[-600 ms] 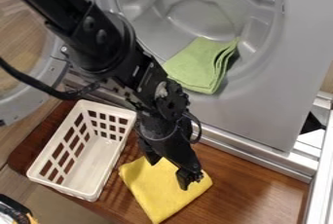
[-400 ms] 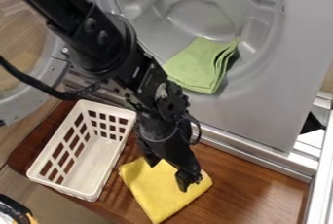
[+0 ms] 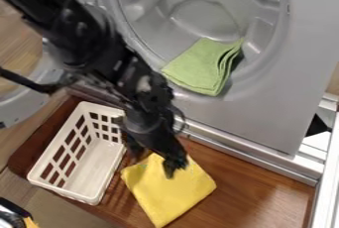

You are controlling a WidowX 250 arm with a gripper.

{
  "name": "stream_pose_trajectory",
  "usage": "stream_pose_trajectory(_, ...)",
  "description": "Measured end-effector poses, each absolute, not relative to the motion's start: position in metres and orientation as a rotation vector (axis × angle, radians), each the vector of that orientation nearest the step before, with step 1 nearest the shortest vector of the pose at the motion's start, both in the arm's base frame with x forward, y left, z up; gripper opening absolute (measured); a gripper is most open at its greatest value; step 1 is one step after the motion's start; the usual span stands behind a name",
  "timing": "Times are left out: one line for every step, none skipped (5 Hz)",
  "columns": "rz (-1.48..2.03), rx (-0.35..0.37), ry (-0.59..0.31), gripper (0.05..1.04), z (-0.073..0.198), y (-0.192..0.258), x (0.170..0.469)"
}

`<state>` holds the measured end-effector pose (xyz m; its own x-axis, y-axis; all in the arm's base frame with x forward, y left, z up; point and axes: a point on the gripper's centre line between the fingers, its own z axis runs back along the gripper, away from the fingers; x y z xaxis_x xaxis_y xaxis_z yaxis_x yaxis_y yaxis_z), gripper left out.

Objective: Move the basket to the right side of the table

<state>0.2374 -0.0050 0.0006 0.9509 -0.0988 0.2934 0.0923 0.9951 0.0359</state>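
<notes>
Two fingers, black gripper (image 3: 154, 166): parted, a wide gap between them, no hold on anything; placed over the upper part of the yellow folded cloth (image 3: 171, 195), just right of the basket; height above it cannot be judged
White plastic basket (image 3: 63, 193): upright and empty at the left end of the wooden table (image 3: 248, 185), its near end by the front edge
Table, right end: target side, well apart from the basket; the yellow cloth lies between, around the middle
Green folded cloth (image 3: 198, 68): in the recess of the grey machine (image 3: 301, 48), no part in this task
Done: in effect none; basket ungrasped, judged at start stage
Left: grip a basket wall, carry or slide it to the right end, release
Risk: dragging it across could bunch the yellow cloth
</notes>
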Motion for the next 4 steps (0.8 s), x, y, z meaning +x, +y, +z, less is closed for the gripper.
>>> stream_pose_trajectory(0.008,0.047,-0.313,0.999,0.011,0.02,0.233)
stream_pose_trajectory(0.103,0.078,-0.294,0.999,0.009,0.043,0.227)
stream_pose_trajectory(0.168,0.082,-0.24,0.999,-0.006,0.055,0.22)
stream_pose_trajectory(0.206,0.066,-0.175,0.999,-0.03,0.057,0.223)
